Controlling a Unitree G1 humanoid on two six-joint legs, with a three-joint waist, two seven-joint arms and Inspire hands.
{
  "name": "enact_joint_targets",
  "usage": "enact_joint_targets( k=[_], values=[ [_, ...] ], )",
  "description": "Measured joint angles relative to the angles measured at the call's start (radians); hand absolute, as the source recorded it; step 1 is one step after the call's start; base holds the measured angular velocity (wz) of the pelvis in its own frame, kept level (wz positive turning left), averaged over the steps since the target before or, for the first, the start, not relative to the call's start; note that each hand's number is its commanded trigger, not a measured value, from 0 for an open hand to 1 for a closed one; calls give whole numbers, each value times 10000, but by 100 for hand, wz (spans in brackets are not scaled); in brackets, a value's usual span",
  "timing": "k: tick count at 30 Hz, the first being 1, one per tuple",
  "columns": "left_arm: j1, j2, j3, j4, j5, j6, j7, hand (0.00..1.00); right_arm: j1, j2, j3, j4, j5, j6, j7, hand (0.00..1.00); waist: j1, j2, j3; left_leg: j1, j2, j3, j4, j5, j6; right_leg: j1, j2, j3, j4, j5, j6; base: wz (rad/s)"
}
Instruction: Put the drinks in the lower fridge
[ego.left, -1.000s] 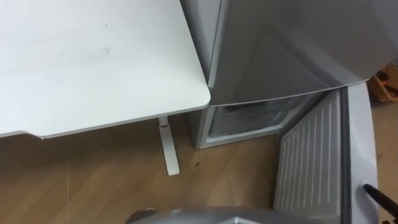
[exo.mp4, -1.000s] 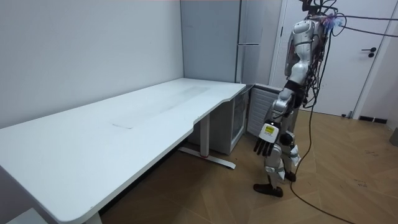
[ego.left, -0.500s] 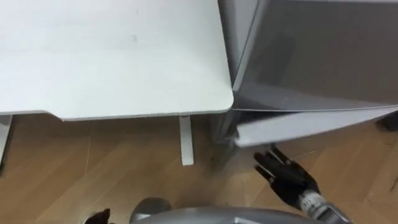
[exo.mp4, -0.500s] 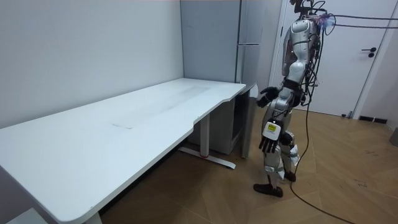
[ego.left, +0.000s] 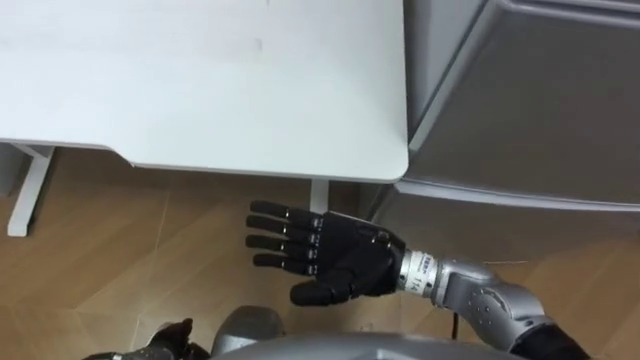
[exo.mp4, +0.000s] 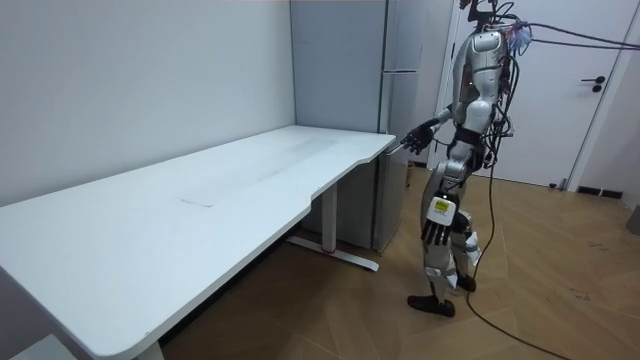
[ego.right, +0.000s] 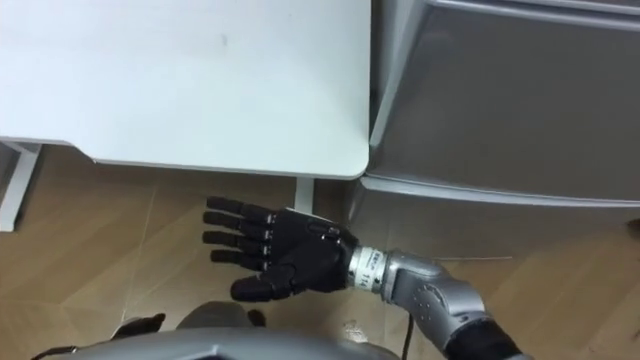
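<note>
Left hand (exo.mp4: 432, 225) is hanging relaxed and empty by the thigh; right hand (ego.left: 325, 258) is hovering flat and spread, holding nothing, just off the desk's (ego.left: 200, 90) corner, suiting door-pushing rather than gripping. Beside it the fridge's (ego.left: 540, 110) lower door (ego.left: 480, 228) is sitting closed, probably hiding the drinks.

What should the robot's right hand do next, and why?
Probably lower to its side. The right hand hovers open and empty beside the corner of the white table, and the lower fridge door looks shut.
</note>
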Motion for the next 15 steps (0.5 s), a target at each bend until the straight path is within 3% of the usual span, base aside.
enact_joint_targets(
  k=[7,12,15],
  values=[
    [354,2,119,-27,-357,93,308,0,374,-155,-173,695,-1321,184,206,0,-7,-148,6,89,6,-30,-6,14,16,125,2,-22,-2,-3,4,0],
    [713,-2,614,-105,-361,56,355,0,765,-145,-1446,2989,-2802,-8,-443,0,-84,-335,9,74,-20,-220,61,23,27,190,-3,-174,-6,-2,4,7],
    [859,1,934,-54,-358,-16,392,0,933,-223,-2629,4716,-3705,-170,-1411,0,-120,-346,6,29,-14,-251,94,23,28,188,-3,-272,-6,-2,4,2]
  ],
)
